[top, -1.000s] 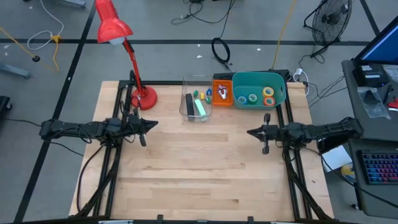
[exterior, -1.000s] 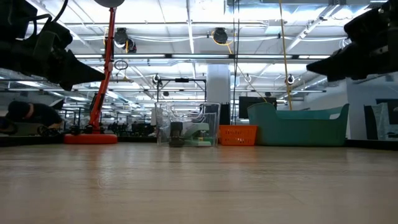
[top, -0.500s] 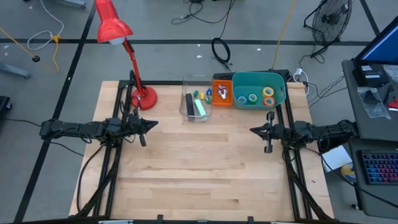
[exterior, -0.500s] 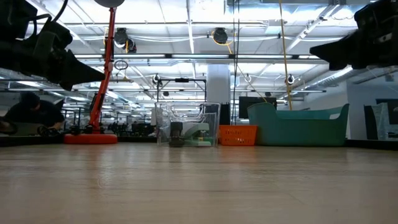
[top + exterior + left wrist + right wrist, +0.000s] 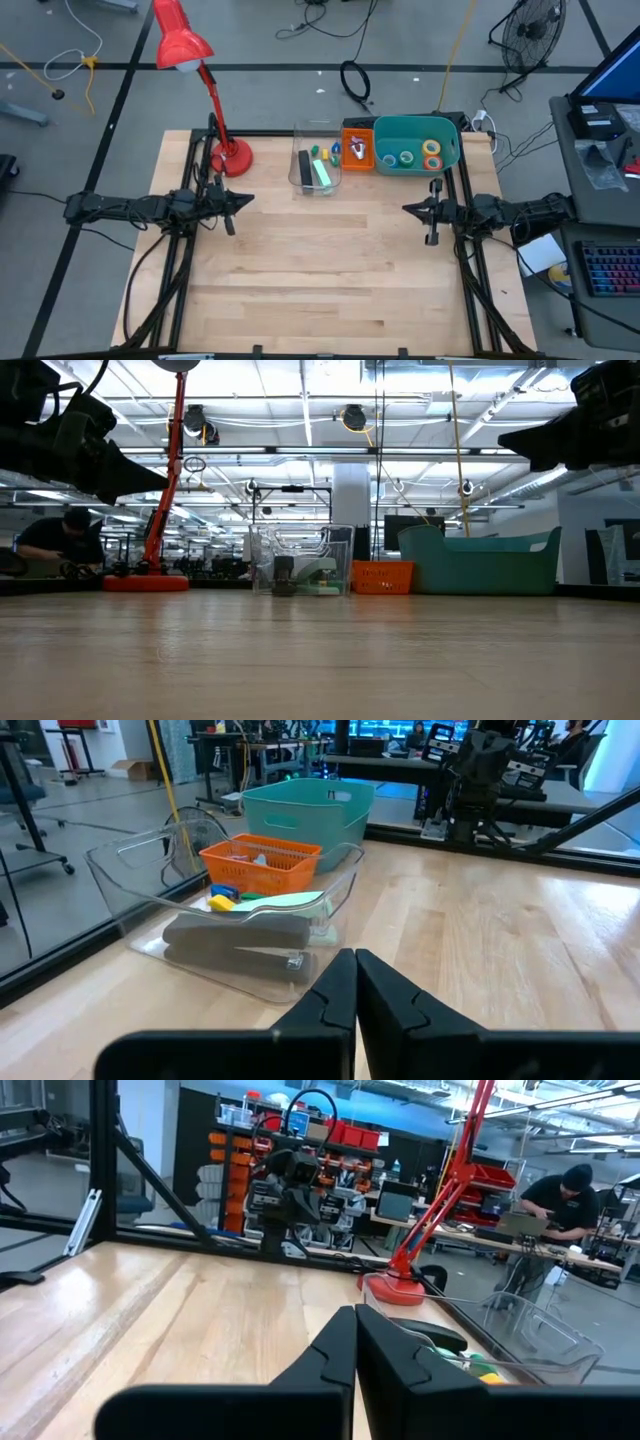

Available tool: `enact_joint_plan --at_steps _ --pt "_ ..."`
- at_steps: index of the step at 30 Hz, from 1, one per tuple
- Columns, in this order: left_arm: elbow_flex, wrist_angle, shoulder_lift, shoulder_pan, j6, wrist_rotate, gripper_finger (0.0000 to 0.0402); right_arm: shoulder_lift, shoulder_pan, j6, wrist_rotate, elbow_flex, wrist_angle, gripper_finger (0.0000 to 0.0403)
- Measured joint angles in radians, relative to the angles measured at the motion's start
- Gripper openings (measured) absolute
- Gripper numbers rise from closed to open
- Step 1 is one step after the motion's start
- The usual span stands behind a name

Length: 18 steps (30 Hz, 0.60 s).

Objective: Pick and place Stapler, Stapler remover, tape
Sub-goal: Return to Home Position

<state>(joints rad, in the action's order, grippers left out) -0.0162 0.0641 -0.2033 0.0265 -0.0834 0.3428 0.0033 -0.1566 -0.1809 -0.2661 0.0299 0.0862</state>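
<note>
— Where are our things on the table point(image 5: 320, 280)?
— The tape point(image 5: 431, 149) sits in the green bin point(image 5: 415, 121). The stapler point(image 5: 322, 174) is in the clear bin point(image 5: 297, 160). The remover point(image 5: 357, 146), we think, is in the orange bin point(image 5: 358, 165).
— And our claws?
— The left claw point(image 5: 249, 198) and right claw point(image 5: 405, 209) hang at the sides, both pinched shut, holding nothing.
— So what now?
— We think we go home. We just park them.

Seen from above, the right gripper point(image 5: 406, 209) had drawn back slightly toward the right edge of the frame; at table level it sat a little higher in the upper right. At far left, a background person point(image 5: 55, 542) had straightened up and shifted rightward.
</note>
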Motion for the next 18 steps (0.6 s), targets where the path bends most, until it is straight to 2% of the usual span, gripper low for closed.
enact_joint_plan --at_steps 12,18 --pt "0.0 0.0 0.0 0.0 -0.027 0.0 0.0002 0.0 0.0 0.037 0.003 0.0 0.009 0.0" --pt "0.0 0.0 0.0 0.0 -0.028 0.0 0.0017 0.0 0.0 0.038 0.004 0.0 0.013 0.0"
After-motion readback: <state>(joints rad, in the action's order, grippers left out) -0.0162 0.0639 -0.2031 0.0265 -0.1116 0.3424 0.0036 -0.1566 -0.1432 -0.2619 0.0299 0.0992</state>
